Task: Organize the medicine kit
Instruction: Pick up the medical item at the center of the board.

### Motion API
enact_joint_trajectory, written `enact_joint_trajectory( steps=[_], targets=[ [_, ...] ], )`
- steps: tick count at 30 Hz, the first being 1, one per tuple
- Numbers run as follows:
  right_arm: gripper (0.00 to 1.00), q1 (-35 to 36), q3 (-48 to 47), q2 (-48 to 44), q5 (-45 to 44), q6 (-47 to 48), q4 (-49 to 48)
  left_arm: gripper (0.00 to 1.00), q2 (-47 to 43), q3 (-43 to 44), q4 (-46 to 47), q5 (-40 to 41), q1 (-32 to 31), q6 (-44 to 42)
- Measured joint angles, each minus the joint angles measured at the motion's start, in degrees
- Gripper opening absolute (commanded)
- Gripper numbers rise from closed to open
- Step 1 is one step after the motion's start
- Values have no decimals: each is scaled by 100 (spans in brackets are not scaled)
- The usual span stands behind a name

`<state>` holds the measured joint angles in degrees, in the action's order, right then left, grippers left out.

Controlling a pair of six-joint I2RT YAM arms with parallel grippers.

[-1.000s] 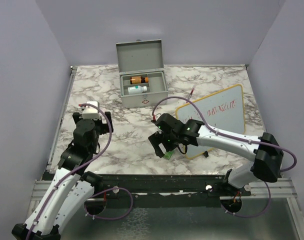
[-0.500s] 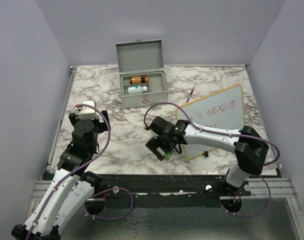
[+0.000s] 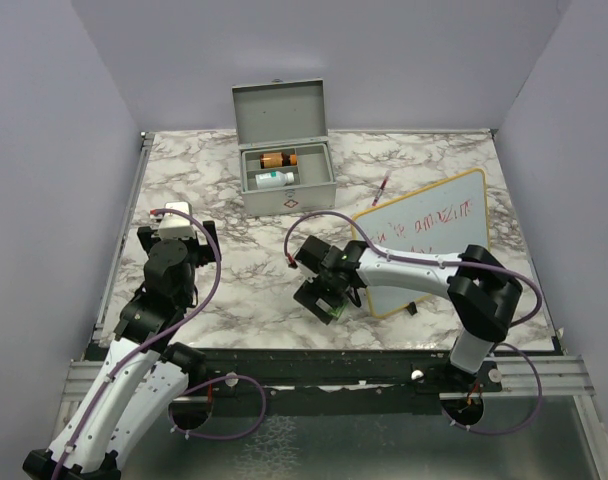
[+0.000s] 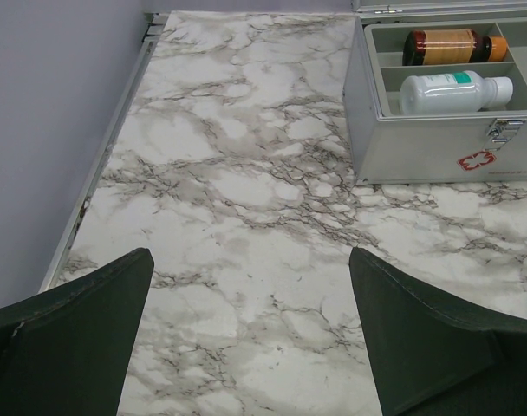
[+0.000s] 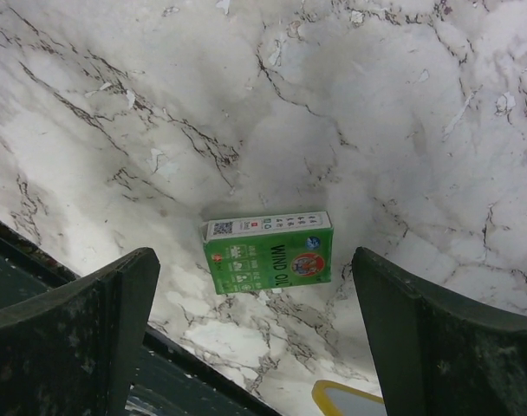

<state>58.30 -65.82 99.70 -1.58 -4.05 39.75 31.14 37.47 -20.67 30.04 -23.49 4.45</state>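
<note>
- Medicine kit [image 3: 288, 180], lid up, sits toward far side of bench [image 3: 234, 275], centre-left; amber bottle [image 3: 279, 159] & white bottle [image 3: 272, 178] lie in separate compartments.
- R tool [image 5: 253, 256] spread wide open over green box [image 5: 268, 253], which lies flat nr bench front edge, beside whiteboard [image 3: 429, 240].
- L tool [image 4: 248, 260] open, empty, above bare marble; kit ahead to its right.

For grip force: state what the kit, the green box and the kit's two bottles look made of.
Medicine kit: matte grey painted metal, likely; crisp folded edges, metal latch. Green box: printed cardboard; sharp corners. Amber bottle: translucent glass or plastic, unclear. White bottle: probably opaque plastic.
</note>
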Motion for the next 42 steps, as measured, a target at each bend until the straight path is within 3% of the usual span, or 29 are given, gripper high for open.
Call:
enact_joint_trajectory(
  steps=[31, 42],
  targets=[
    [69, -76, -142, 479, 81, 417, 31, 95, -11, 0, -7, 0, -103, -44],
    [77, -76, -271, 570, 81, 422, 66, 95, -11, 0, -7, 0, -142, -44]
  ],
)
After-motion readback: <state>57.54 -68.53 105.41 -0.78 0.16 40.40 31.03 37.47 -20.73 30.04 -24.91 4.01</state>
